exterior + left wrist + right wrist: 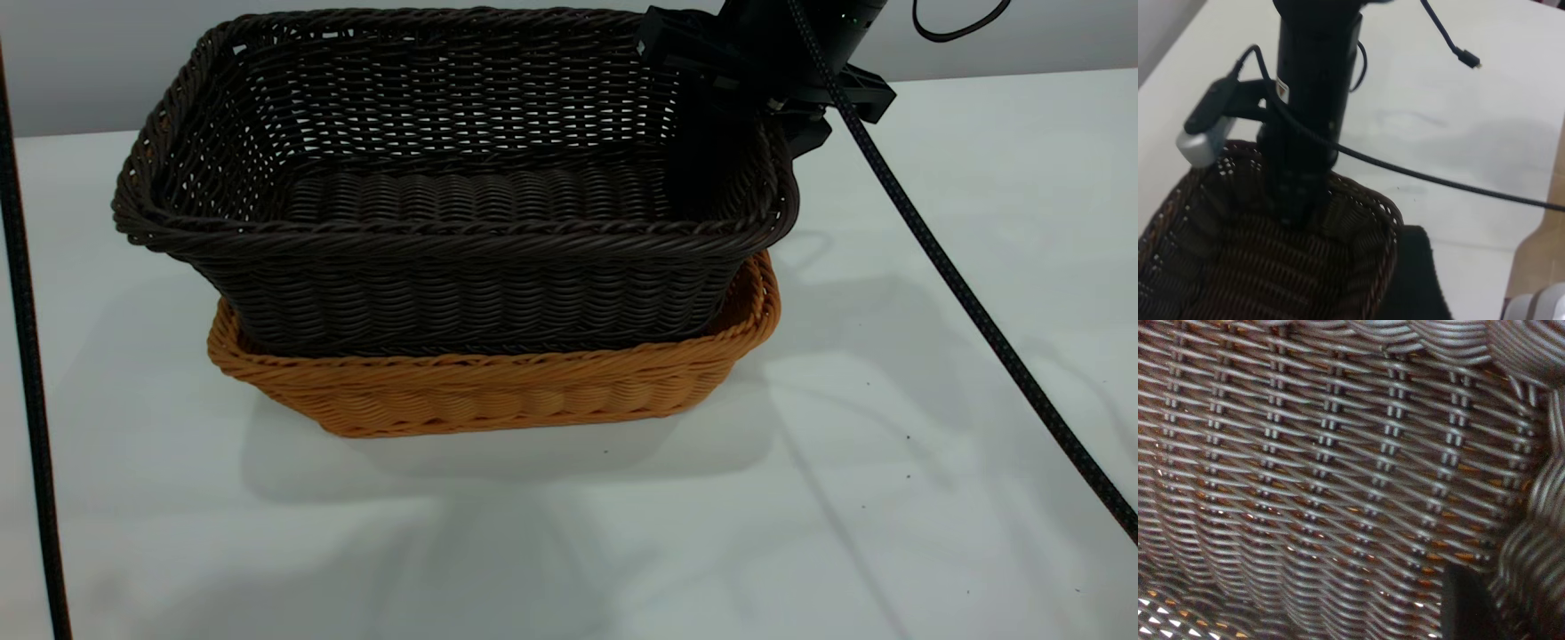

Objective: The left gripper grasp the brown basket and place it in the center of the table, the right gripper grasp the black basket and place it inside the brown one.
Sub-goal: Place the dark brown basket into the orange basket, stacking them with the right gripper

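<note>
Right now the black basket (462,213) sits nested in the brown basket (498,391) — the right gripper (756,116) reaches down at its far corner, jaws hidden, grip unclear.

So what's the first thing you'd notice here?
The big black basket sitting inside the brown basket, mid-table, its rim well above the brown one's. Next, the right tool at the black basket's far right corner, its braided cable trailing across the table.
</note>
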You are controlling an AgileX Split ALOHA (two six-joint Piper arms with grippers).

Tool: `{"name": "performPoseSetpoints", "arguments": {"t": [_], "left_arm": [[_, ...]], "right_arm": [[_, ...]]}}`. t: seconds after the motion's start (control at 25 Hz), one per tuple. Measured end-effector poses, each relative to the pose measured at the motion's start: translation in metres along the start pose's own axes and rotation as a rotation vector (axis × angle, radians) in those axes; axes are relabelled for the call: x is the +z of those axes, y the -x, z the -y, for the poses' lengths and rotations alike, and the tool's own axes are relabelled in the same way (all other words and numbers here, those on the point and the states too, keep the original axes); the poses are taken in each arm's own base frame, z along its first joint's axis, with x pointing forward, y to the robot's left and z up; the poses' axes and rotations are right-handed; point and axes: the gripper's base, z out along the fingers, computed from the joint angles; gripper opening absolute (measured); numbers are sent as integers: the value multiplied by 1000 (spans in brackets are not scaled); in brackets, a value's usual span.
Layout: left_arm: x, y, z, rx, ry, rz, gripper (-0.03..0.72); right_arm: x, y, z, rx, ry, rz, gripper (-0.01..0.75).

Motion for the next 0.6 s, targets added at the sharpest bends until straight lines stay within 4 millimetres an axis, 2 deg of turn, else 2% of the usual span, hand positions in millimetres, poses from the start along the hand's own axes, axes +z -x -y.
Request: {"name": "performPoseSetpoints", "arguments": {"t": [0.24, 0.6], "left_arm": [[0, 0, 0, 0, -3, -4, 481], [0, 0, 0, 0, -3, -4, 481]], "right_arm": [[0, 0, -1, -27, 1, -2, 255], [1, 0, -1, -36, -12, 8, 397]]}}
